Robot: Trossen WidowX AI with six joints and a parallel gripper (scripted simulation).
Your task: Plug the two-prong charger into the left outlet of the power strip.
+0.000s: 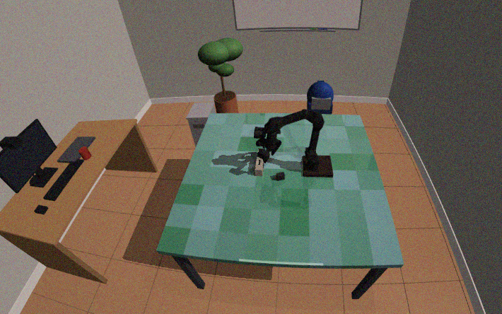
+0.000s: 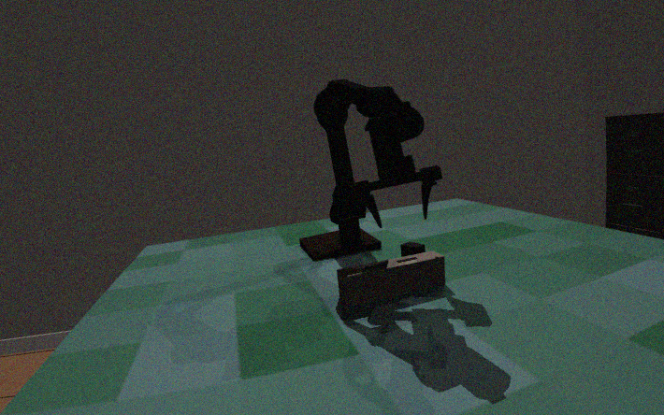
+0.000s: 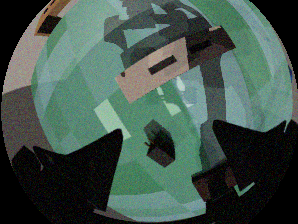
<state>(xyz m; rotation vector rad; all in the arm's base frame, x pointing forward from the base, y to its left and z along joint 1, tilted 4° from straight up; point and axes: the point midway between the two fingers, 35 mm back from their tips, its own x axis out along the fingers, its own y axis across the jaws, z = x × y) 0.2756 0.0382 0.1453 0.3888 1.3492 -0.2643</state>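
Note:
The black charger (image 1: 280,176) (image 2: 412,250) (image 3: 162,150) lies on the table beside the power strip, on the robot-base side. A small prong shows at its side in the wrist view. The pale, box-shaped power strip (image 1: 258,169) (image 2: 391,289) (image 3: 136,85) has two dark outlet slots on top; one end lies in the arm's shadow. My gripper (image 1: 269,153) (image 2: 402,222) (image 3: 169,129) is wide open and empty, fingers pointing down. It hangs above the table near the strip and charger. In the wrist view the charger shows between and a little below the fingertips.
The robot's dark base plate (image 1: 324,170) (image 2: 318,244) (image 3: 200,186) stands on the green patchwork table (image 1: 325,229) (image 2: 294,342), to the right of the charger in the top view. A wooden desk (image 1: 88,177) with a monitor stands apart at the left.

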